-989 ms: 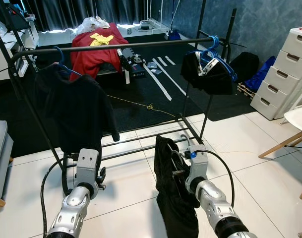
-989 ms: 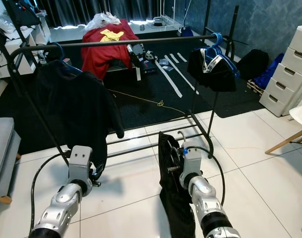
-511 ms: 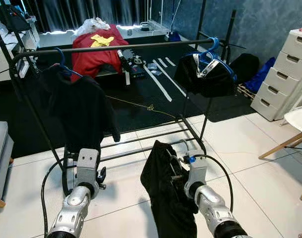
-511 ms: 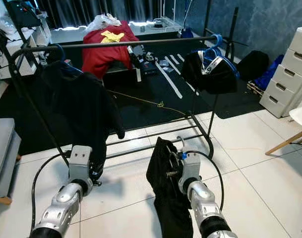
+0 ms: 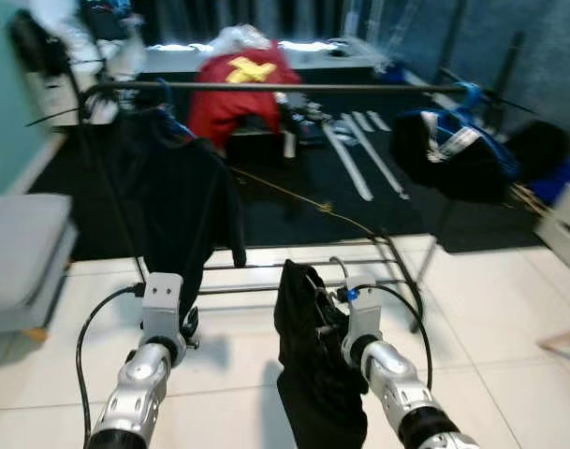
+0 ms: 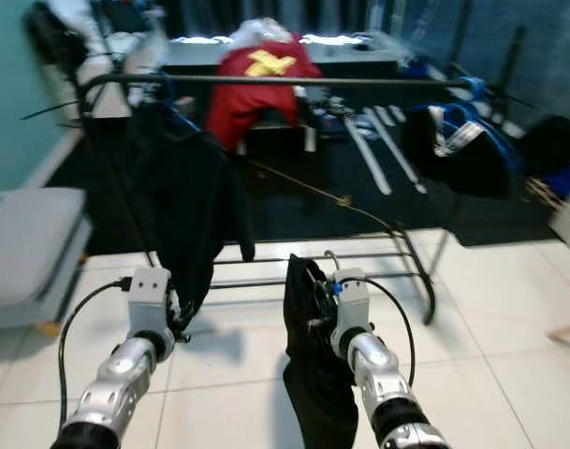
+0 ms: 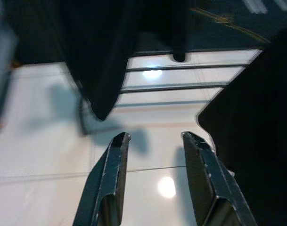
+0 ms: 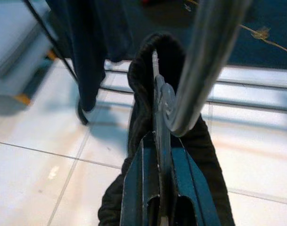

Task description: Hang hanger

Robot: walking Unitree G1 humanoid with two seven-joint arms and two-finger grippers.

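My right gripper (image 8: pixel 157 160) is shut on a hanger (image 8: pixel 158 101) that carries a black garment (image 5: pixel 313 374); its silver hook (image 5: pixel 339 269) pokes up above my wrist. The garment droops to the white floor, low in front of the black clothes rail (image 5: pixel 266 87). A black shirt (image 5: pixel 177 196) on a blue hanger hangs at the rail's left end, and another dark garment (image 5: pixel 453 159) on blue hangers hangs at its right end. My left gripper (image 7: pixel 152 141) is open over the floor tiles, below the left shirt, with nothing between its fingers.
The rack's base bars (image 5: pixel 294 285) cross the floor just ahead of my grippers. A grey seat (image 5: pixel 22 262) stands at the left. Red clothing (image 5: pixel 242 94) and loose items lie on the dark carpet behind the rack. White tile lies to the right.
The whole picture has shifted right and blurred, so the camera turned left. The garment in my right gripper swung left half a second ago and now hangs straighter. Both arms hold about the same pose.
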